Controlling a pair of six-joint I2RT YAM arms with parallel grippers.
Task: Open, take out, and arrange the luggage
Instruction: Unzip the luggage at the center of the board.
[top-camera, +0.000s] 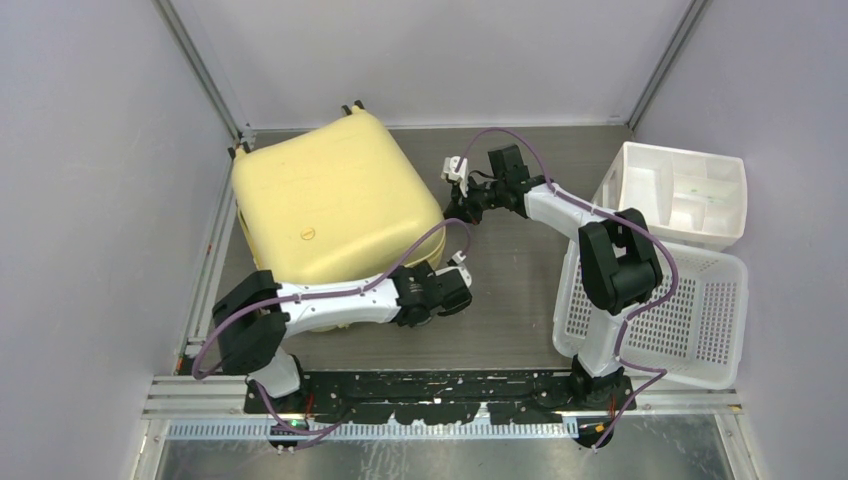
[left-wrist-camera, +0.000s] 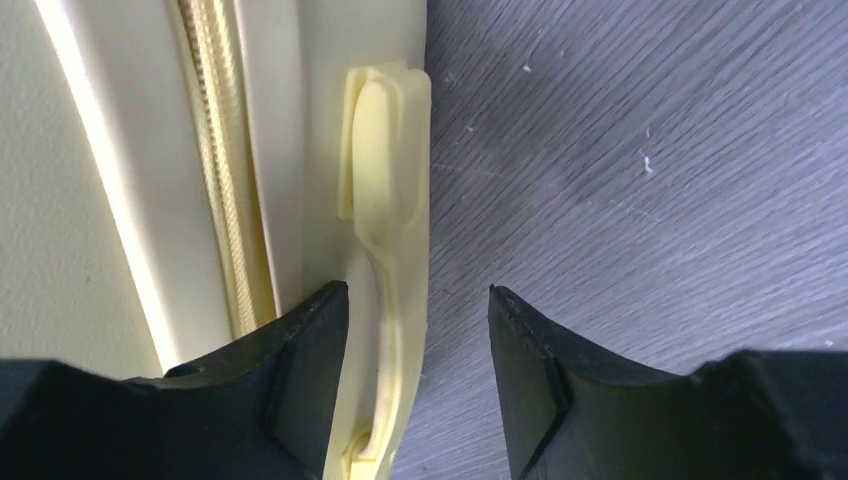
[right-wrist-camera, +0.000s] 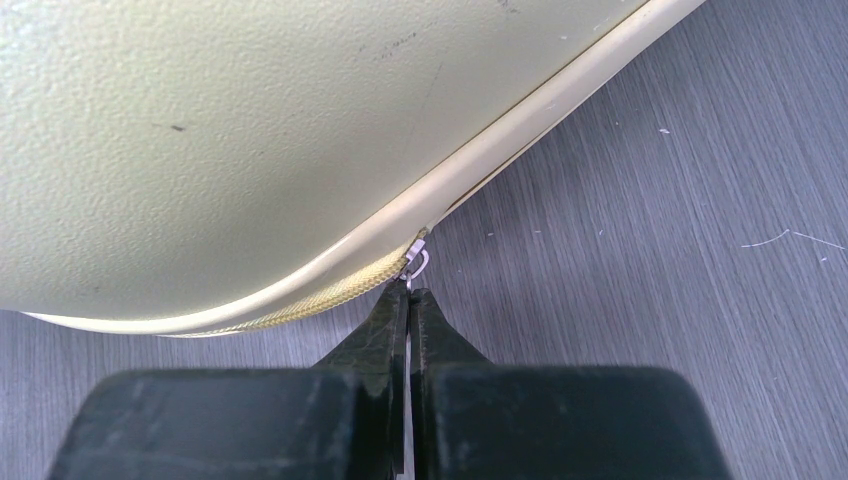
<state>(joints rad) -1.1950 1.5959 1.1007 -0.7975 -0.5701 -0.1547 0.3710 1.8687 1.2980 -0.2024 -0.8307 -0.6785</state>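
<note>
Pinching the little metal zipper pull (right-wrist-camera: 413, 266) at a rounded corner of the luggage (top-camera: 330, 200), the right gripper (right-wrist-camera: 408, 296) is clamped tight together, and that arm is folded up over the white basket (top-camera: 700, 330) with its forearm reaching left to the case's right side. The left gripper (left-wrist-camera: 418, 300) sits roughly half spread with a finger either side of the pale yellow side handle (left-wrist-camera: 385, 150), not squeezing it, arm stretched low along the case's near edge. The luggage itself lies flat, lid up, on the left rear of the table (top-camera: 510, 300).
</note>
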